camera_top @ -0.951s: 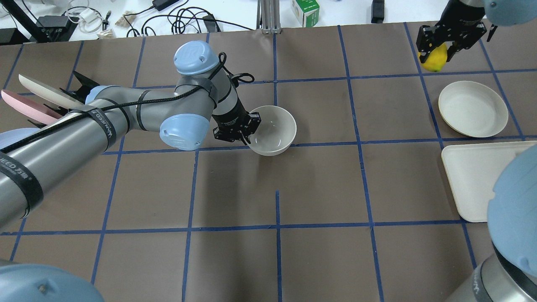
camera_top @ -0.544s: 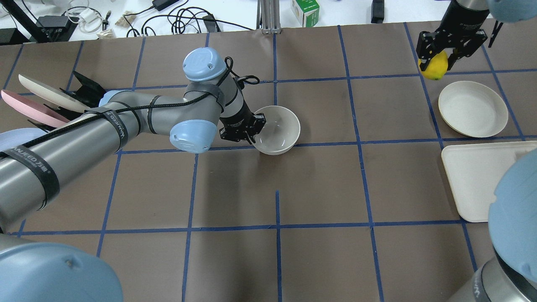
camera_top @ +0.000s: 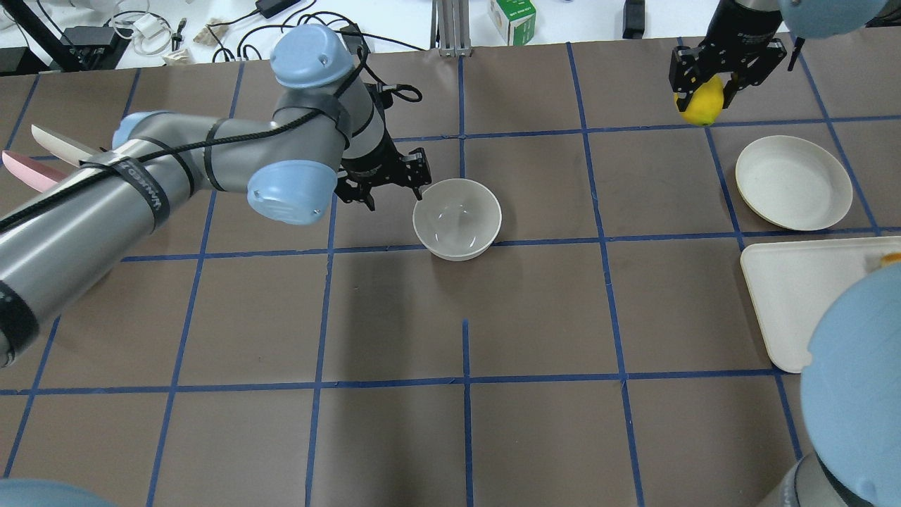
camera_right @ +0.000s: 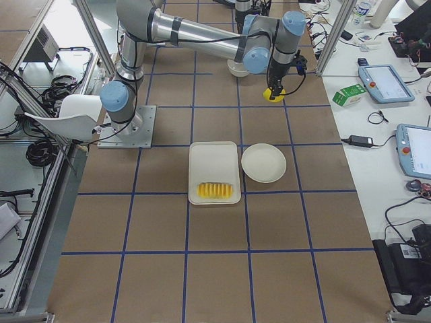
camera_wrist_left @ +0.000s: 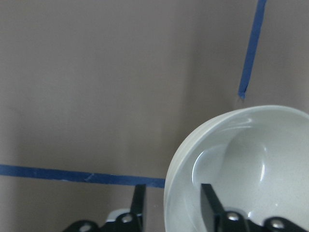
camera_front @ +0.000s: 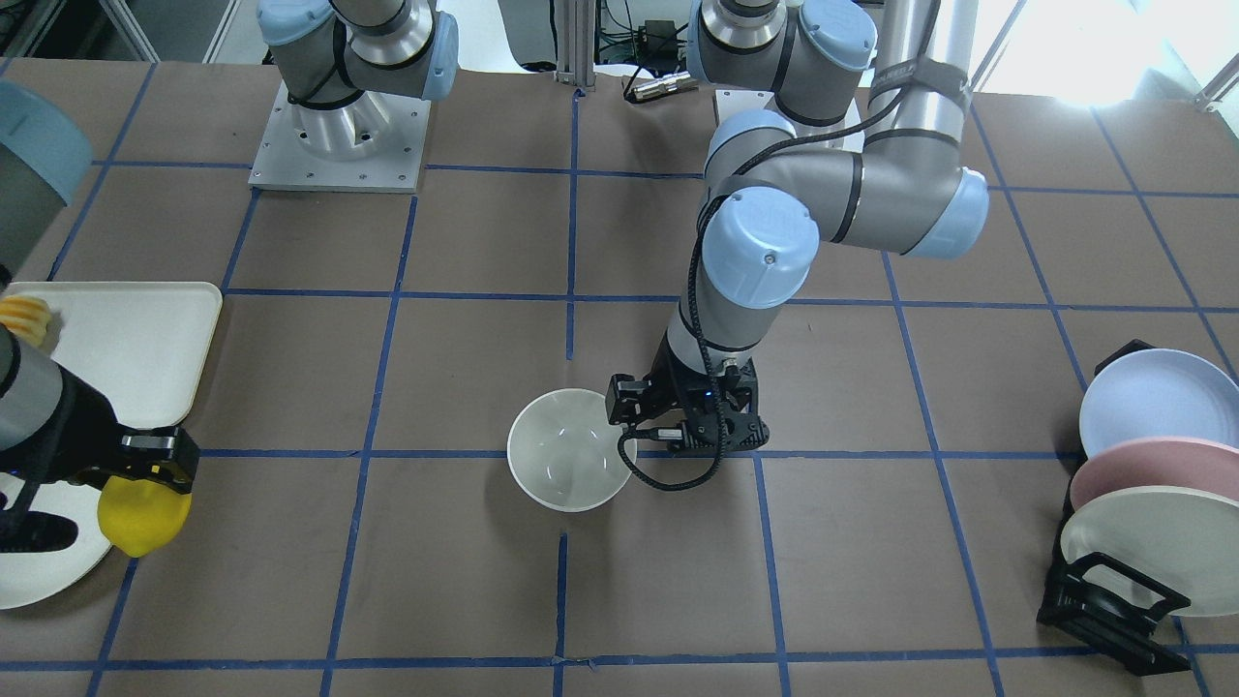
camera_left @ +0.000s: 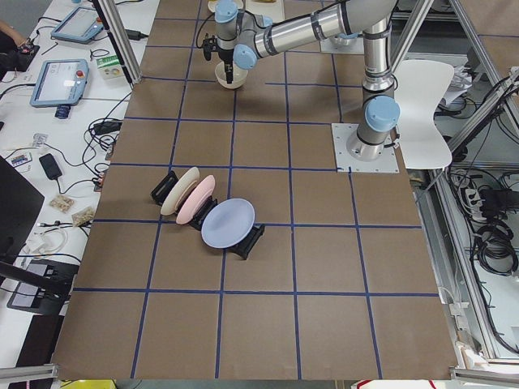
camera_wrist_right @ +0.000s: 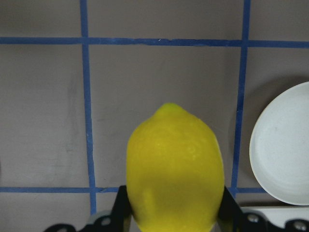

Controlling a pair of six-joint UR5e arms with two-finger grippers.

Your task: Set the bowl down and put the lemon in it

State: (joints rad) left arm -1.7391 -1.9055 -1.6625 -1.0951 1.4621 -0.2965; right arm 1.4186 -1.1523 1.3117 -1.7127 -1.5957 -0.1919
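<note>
The off-white bowl (camera_top: pixel 457 220) stands upright on the brown table mat near the middle, and also shows in the front view (camera_front: pixel 566 463). My left gripper (camera_top: pixel 417 185) is at its far-left rim. In the left wrist view its fingers (camera_wrist_left: pixel 208 208) straddle the rim of the bowl (camera_wrist_left: pixel 241 164), one inside and one outside, with a gap to the outer one, so it looks open. My right gripper (camera_top: pixel 700 98) is shut on the yellow lemon (camera_top: pixel 702 107) and holds it above the table at the far right. The lemon fills the right wrist view (camera_wrist_right: pixel 175 169).
A flat off-white plate (camera_top: pixel 793 183) lies near the lemon and a white tray (camera_top: pixel 788 303) sits beside it with orange-yellow slices (camera_right: pixel 215 190). A rack of plates (camera_front: pixel 1142 484) stands at the robot's left end. Cables and a box lie beyond the far edge.
My left arm rose and swung to the far-left rim of the bowl; its hold on the rim has loosened. The bowl stays put. My right gripper carried the lemon a little leftward.
</note>
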